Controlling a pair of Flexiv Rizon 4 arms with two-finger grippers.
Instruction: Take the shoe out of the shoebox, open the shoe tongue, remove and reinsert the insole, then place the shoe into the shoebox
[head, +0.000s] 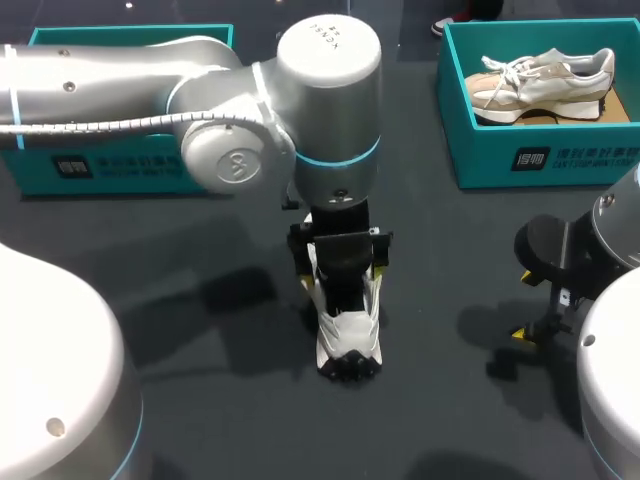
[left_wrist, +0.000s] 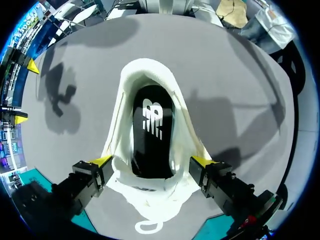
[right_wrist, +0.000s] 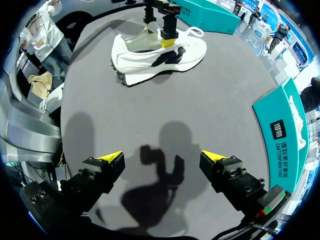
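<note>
A white shoe (head: 348, 335) stands on the dark table, heel toward the front edge; in the right wrist view the shoe (right_wrist: 160, 55) lies well ahead of the fingers. My left gripper (head: 340, 275) hangs over its middle, open, one yellow-tipped finger on each side of the collar. Straight down from the left wrist, the left gripper (left_wrist: 152, 161) straddles the shoe (left_wrist: 150, 85), whose mouth shows a black insole (left_wrist: 150, 130) lying inside. My right gripper (right_wrist: 162, 157) is open over bare table at the right, holding nothing. The teal shoebox (head: 540, 155) stands at the back right.
A beige shoe (head: 540, 85) lies in the back-right shoebox. A second teal box (head: 100, 170) stands at the back left, partly hidden by my left arm. My right arm (head: 570, 260) is at the table's right side.
</note>
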